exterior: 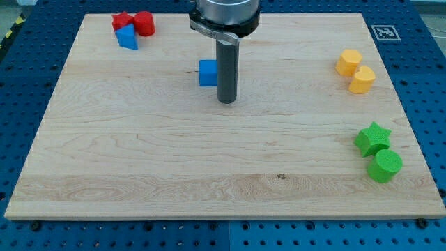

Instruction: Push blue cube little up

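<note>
The blue cube (207, 73) lies on the wooden board (139, 153), left of centre in the upper part of the view. My tip (226, 102) is down on the board just right of the cube and slightly below it. The rod's shaft covers the cube's right edge, so I cannot tell whether they touch.
At the view's top left a red star (123, 21), a red cylinder (145, 24) and a small blue block (127, 37) cluster together. Two yellow blocks (349, 62) (362, 80) sit at the right. A green star (373, 138) and a green cylinder (384, 166) sit at the lower right.
</note>
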Motion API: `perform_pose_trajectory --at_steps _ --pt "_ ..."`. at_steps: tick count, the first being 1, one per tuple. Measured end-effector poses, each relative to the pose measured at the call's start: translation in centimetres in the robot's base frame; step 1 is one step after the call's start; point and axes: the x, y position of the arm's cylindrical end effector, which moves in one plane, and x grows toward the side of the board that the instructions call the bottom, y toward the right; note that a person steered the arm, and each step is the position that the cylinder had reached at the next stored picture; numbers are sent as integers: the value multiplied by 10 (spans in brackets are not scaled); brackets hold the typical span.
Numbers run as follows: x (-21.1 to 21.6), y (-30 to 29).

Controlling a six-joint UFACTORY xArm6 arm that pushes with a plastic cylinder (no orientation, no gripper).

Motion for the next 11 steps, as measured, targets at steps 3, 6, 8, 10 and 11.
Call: perform_pose_trajectory --at_steps 3,6,8,10,11 --pt "-20 -23" --pt "-71 -28" --pt "-75 -18" --pt "-85 -1" --pt "-99 -5"
